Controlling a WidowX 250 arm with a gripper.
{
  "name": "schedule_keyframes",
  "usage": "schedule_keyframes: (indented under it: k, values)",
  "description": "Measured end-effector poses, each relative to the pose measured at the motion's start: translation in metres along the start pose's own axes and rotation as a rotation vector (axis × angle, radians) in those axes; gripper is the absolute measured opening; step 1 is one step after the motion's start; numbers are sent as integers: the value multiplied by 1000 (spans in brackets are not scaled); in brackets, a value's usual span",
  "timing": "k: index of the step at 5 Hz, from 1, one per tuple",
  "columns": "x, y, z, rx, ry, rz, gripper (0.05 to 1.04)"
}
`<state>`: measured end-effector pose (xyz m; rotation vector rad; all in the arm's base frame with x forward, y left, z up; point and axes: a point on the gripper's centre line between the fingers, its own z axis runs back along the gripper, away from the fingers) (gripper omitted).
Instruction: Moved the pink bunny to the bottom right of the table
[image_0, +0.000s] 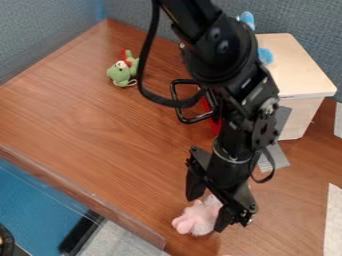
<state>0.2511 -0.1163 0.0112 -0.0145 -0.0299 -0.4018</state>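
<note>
A: How do the jaws of the gripper (206, 214) stand?
B: They stand well apart, low in the frame, a little right of the middle. The pink bunny (195, 218) is between them. One jaw is at its upper left, the other is against its right side. I cannot tell if there is any firm hold.

A: And which way does the bunny point?
B: It lies on the desk (93, 125), near the bottom of the frame. Its long axis goes at a slant, from lower left to upper right. The pinker, lumpy end points to lower left; the whiter end is toward the gripper. Which end is the head, I cannot say.

A: What is farther out?
B: The black arm (224, 55) comes down from the top edge, with a loop of cable (145, 75) at its left. Partly behind it is a red thing (216, 125) and, beside this, a black frame (179, 102). A grey piece (274, 159) lies right of the arm.

A: And near the borders?
B: A green soft toy (121, 75) is in the upper left, a pale wooden box (294, 60) in the upper right, and a whitish strip (332, 222) at the lower right edge.
</note>
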Motion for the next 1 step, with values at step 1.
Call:
schedule_keyframes:
  k: [1]
  values:
    - [-2,2,29,-12,-31,23,1003]
